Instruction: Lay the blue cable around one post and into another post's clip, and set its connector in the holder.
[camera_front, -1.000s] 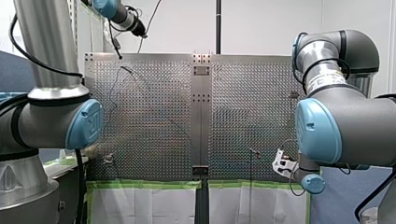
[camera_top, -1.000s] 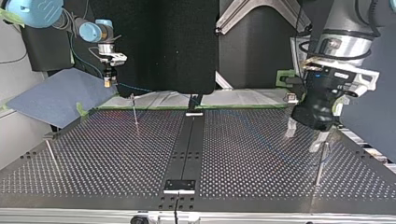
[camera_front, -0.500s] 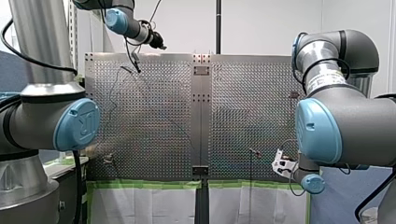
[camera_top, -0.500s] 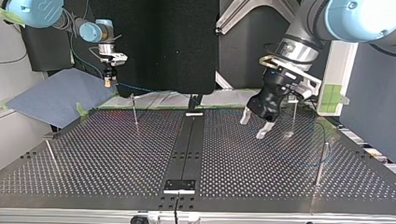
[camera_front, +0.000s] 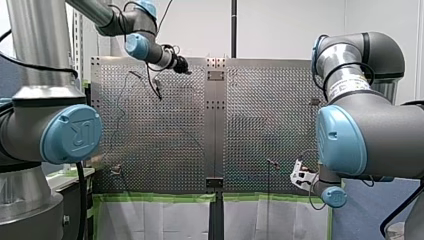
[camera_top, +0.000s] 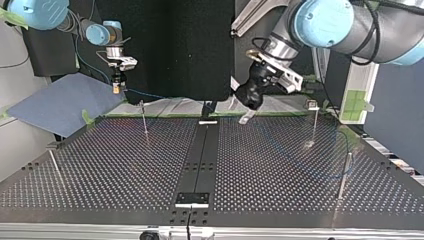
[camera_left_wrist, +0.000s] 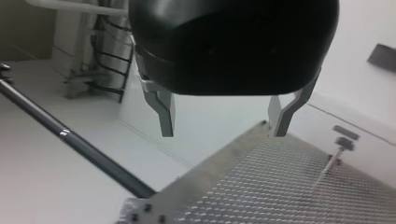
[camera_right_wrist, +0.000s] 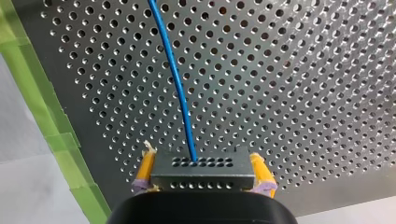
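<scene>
Swinging in from the right side of the top view toward its upper centre, my left gripper (camera_left_wrist: 223, 133) now hangs above the far edge of the perforated metal surface (camera_top: 100, 170), its metal fingers (camera_left_wrist: 164, 116) spread apart with nothing between them; my right arm has not shifted. At the upper left of the top view my right gripper (camera_right_wrist: 203, 175) has its yellow pads (camera_right_wrist: 145, 169) clamped on the dark rectangular connector (camera_right_wrist: 187, 169). The thin blue cable (camera_right_wrist: 180, 84) leaves the middle of that connector and trails faintly across the surface toward the slim metal post (camera_top: 344, 172) at the lower right, where it seems to curve. Another slim post with a clip on top (camera_top: 313, 120) stands just behind. The cable looks light and limp, so it will likely sag and follow any pull rather than keep a shape. The rigid connector is the sure hold; for routing, a pinch on the cable close to a post should work best.
</scene>
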